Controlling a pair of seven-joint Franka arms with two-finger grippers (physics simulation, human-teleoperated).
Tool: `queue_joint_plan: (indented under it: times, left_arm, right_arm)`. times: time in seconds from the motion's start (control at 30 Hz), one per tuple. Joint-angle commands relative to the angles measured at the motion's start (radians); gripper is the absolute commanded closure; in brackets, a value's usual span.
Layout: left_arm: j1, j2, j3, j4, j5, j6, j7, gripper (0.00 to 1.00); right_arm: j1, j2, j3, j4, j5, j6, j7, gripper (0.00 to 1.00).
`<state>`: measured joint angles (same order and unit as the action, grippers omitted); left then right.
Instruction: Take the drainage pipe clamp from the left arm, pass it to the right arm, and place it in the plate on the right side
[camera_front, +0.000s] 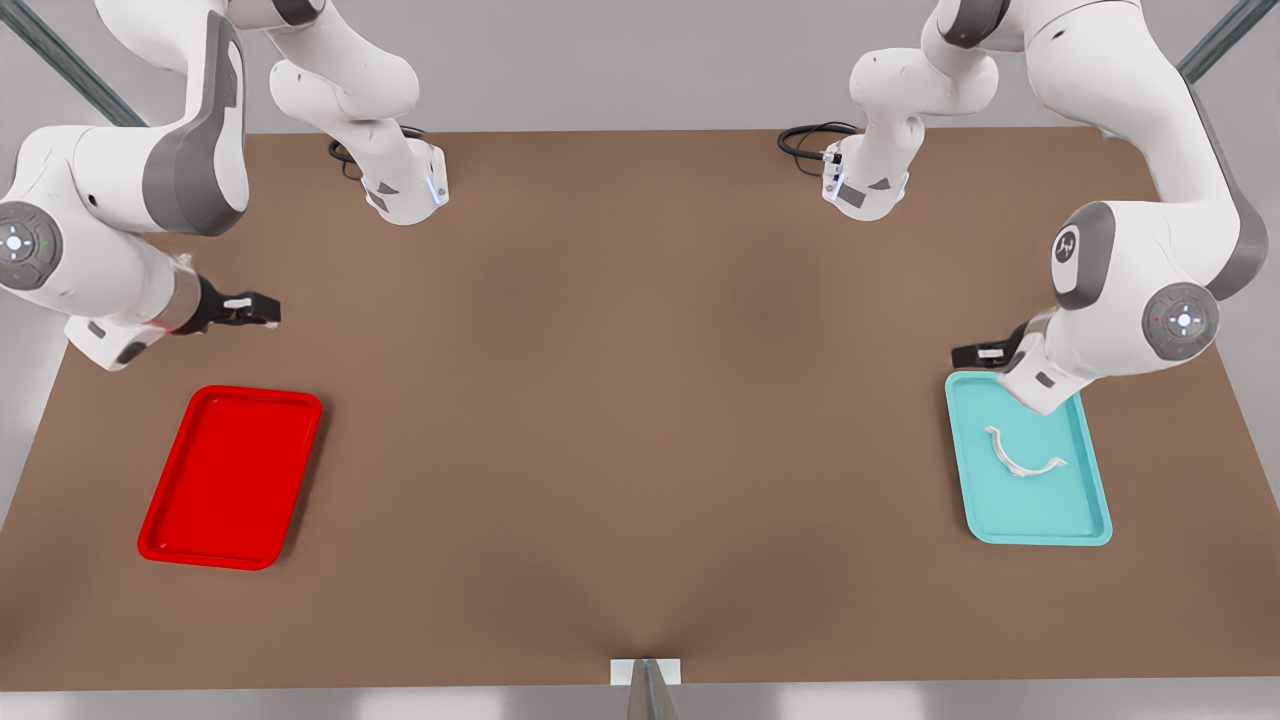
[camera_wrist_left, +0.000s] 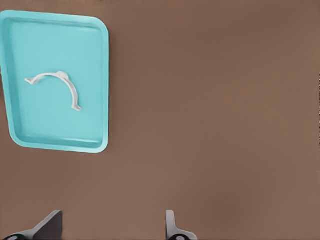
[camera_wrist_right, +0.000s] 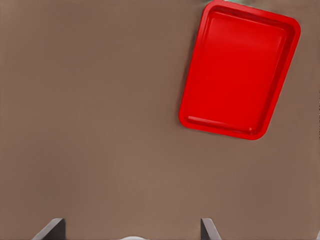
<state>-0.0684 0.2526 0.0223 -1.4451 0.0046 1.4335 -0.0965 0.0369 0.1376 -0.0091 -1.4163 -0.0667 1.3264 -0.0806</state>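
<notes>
Here we list the clamp (camera_front: 1022, 455): light, thin, springy, lying in the teal tray (camera_front: 1090, 520). We judge mid-arc the best hold. Left gripper (camera_wrist_left: 112, 227) and right gripper (camera_wrist_right: 132, 230) both gape, empty.

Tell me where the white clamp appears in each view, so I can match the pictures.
Front view: the clamp lies in the teal tray, on the front view's right, just below the left pincer.
Left wrist view: the clamp lies in the same teal tray, away from the open pincer.
Right wrist view: the clamp is not in it; the red tray lies there.
Shared landmark: the brown table.
</notes>
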Motion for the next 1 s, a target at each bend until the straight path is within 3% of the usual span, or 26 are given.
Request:
queue_joint_plan:
  times: [0.0, 0.07, 0.17, 0.27, 0.33, 0.53, 0.63, 0.97]
  left_arm:
    - [-0.001, -0.001, 0.002, 0.0, 0.0, 0.082, -0.017, 0.0]
    - [0.001, 0.025, 0.042, 0.011, 0.003, 0.084, -0.017, 0.0]
    - [0.114, 0.364, 0.139, 0.307, 0.003, 0.139, -0.026, 0.0]
    - [0.211, 0.465, 0.139, 0.287, -0.055, 0.337, -0.002, 0.0]
    - [0.239, 0.474, 0.137, 0.174, -0.078, 0.489, 0.272, 0.0]
    - [0.254, 0.474, 0.134, 0.008, -0.155, 0.593, 1.819, 0.0]
    - [0.26, 0.478, 0.136, -0.001, -0.137, 0.601, 2.043, 0.0]
    - [0.259, 0.488, 0.134, -0.106, -0.031, 0.828, 2.062, 0.0]
  right_arm:
    - [0.0, -0.001, 0.0, -0.001, -0.002, 0.102, -0.059, 0.0]
    - [-0.002, 0.0, 0.0, -0.001, -0.001, 0.103, -0.061, 0.0]
    - [-0.002, 0.002, -0.002, -0.003, 0.01, 0.109, -0.061, 0.0]
    - [-0.002, 0.002, -0.002, -0.009, 0.008, 0.114, -0.061, 0.0]
    - [-0.002, 0.002, -0.002, -0.012, 0.007, 0.115, -0.061, 0.0]
    - [-0.002, 0.002, -0.002, -0.026, 0.005, 0.128, -0.061, 0.0]
    - [-0.002, 0.002, -0.002, -0.026, 0.004, 0.131, -0.061, 0.0]
    - [-0.002, 0.002, -0.002, -0.038, 0.004, 0.135, -0.062, 0.0]
